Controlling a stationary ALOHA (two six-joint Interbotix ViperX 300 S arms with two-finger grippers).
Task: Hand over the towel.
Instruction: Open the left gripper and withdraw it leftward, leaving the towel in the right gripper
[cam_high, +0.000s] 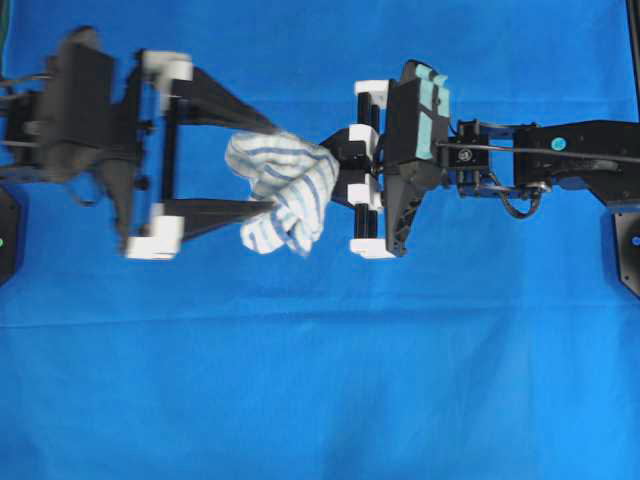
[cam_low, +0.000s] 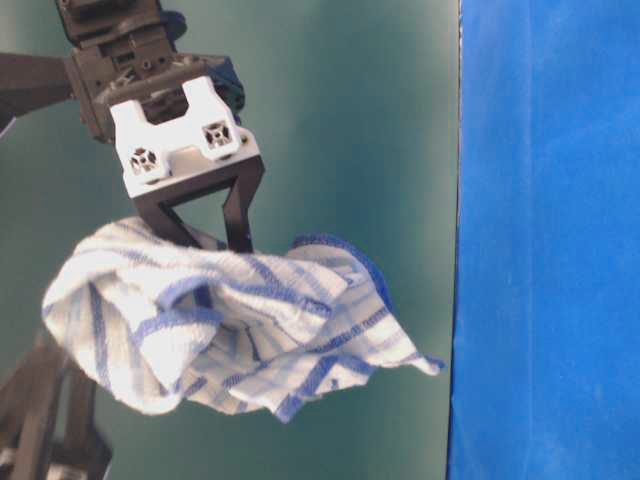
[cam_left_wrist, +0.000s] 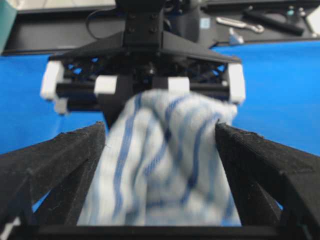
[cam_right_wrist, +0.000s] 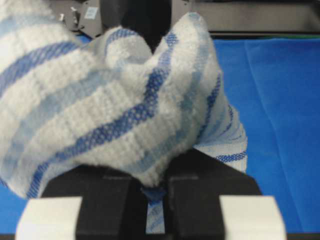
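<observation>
The right tool (cam_high: 340, 167) pinches the striped towel (cam_high: 283, 188) above the blue cloth (cam_high: 320, 380). The left tool (cam_high: 270, 167) is spread wide, its fingers (cam_high: 225, 105) flanking the towel.

Covered edge to edge by a plain blue cloth (cam_high: 320, 400), the desk, with faint creases running across. Lit evenly, with soft shadow only. Backed in the table-level view by a flat dark green wall (cam_low: 340, 120), meeting the blue along a straight vertical edge. Bordered at the far side, in the left wrist view, by a black ledge (cam_left_wrist: 50, 35) carrying a few small metal tools (cam_left_wrist: 240, 23). Marked at both side edges of the overhead view by black mounting plates (cam_high: 628, 250).
</observation>
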